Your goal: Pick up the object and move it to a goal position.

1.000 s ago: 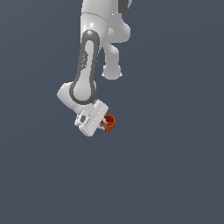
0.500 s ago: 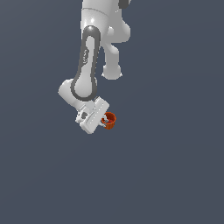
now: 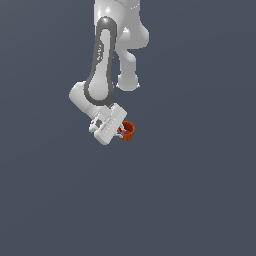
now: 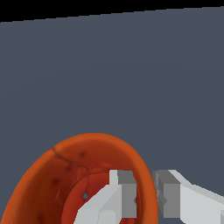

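The object is a small orange-red cup held at the tip of my gripper in the exterior view, off the grey floor. Seen from the wrist, the cup fills the lower part of the picture, showing its darker red inside. My gripper is shut on the cup's rim: one finger is inside the cup, the other finger presses the outside of the wall. The arm hides part of the cup's body in the exterior view.
A plain dark grey floor lies all around. The white arm's links rise toward the top of the exterior view. No other objects show.
The gripper and the cup have moved a little upward and toward the exterior view's right. The grip on the rim is unchanged.
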Motion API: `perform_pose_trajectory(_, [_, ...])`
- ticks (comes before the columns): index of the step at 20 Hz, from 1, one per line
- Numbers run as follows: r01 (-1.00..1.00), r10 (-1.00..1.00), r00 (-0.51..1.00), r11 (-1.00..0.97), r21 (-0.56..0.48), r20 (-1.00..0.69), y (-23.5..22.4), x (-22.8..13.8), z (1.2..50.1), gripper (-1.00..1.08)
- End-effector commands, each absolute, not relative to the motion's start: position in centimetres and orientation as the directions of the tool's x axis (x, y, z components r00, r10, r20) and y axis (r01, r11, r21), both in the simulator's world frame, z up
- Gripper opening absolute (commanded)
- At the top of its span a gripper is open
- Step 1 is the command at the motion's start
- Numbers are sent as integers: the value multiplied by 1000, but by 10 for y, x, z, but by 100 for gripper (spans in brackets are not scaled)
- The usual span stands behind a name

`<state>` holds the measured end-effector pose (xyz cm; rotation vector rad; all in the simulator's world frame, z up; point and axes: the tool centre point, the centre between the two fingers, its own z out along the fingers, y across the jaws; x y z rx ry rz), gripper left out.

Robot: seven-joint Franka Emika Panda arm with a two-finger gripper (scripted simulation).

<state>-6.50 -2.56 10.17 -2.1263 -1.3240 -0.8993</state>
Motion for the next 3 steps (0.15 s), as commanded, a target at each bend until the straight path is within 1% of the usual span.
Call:
perform_pose_trajectory(1, [906,594,317,-420,-51,740,-25,-68,105,-100])
perform_pose_trajectory(3, [906,593,317,-421,-50,740,-24,-68,106,-100])
